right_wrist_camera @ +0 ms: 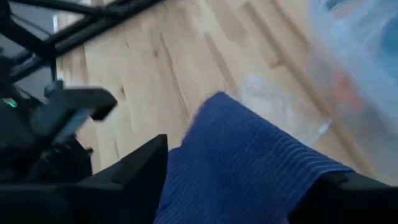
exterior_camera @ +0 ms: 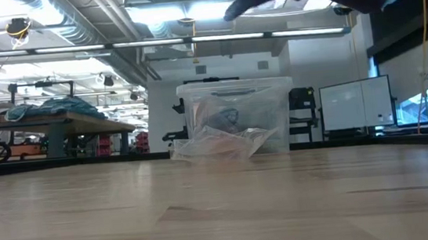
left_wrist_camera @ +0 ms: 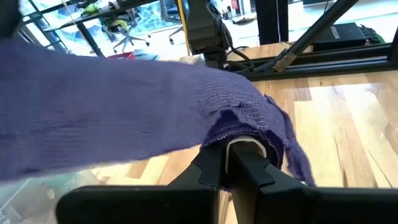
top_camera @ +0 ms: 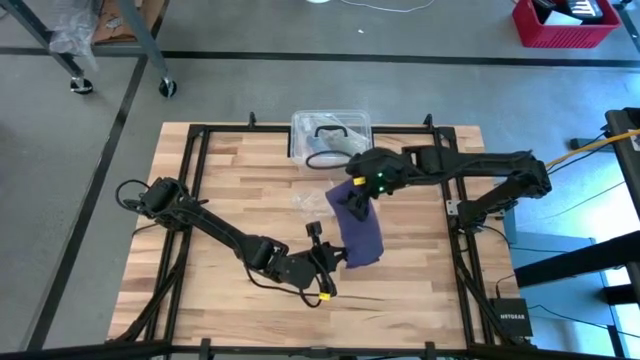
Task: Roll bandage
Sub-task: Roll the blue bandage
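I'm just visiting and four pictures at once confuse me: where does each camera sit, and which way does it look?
High view: overhead, straight down on the wooden table, both dark arms, the dark navy-purple fabric bandage.
Low view: table height, level toward the clear plastic box; a dark arm overhead.
Left wrist view: on the left arm; left gripper shut on the bandage.
Right wrist view: on the right arm; right gripper around the bandage.
Shared: both wrist views and the high view show the bandage.
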